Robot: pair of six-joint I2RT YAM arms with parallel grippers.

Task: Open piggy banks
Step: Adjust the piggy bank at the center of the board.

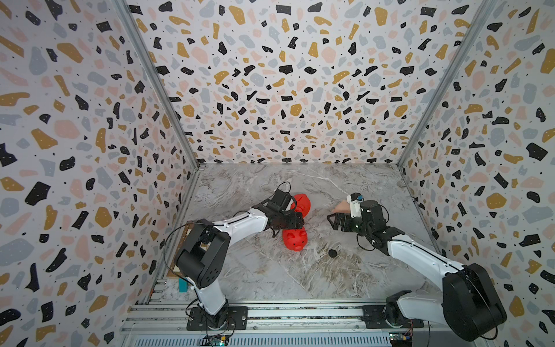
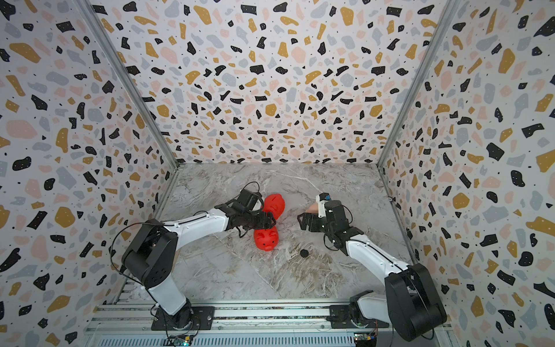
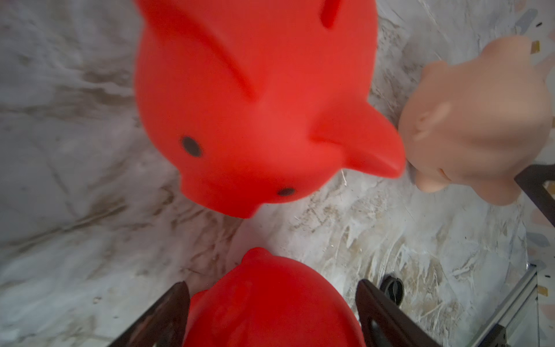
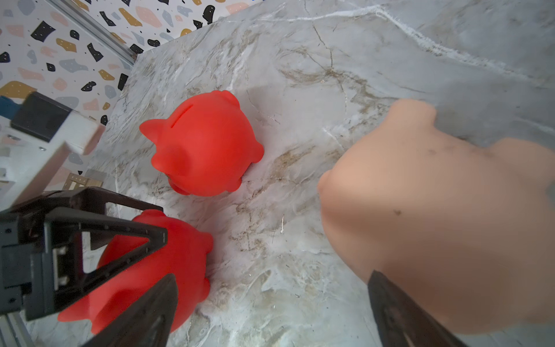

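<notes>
Red pig point(image 1: 295, 238) on the marble bench point(image 1: 270, 276), straddled by the wide left claw point(image 3: 271, 283); right claw point(image 4: 271, 274) nearby gapes empty. Likely next: clamp it, upturn it, open its belly.

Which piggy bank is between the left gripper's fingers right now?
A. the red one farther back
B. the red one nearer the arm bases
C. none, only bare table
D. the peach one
B: in the left wrist view a red body fills the gap of the left gripper, and a top view puts that gripper over the nearer red pig.
</notes>
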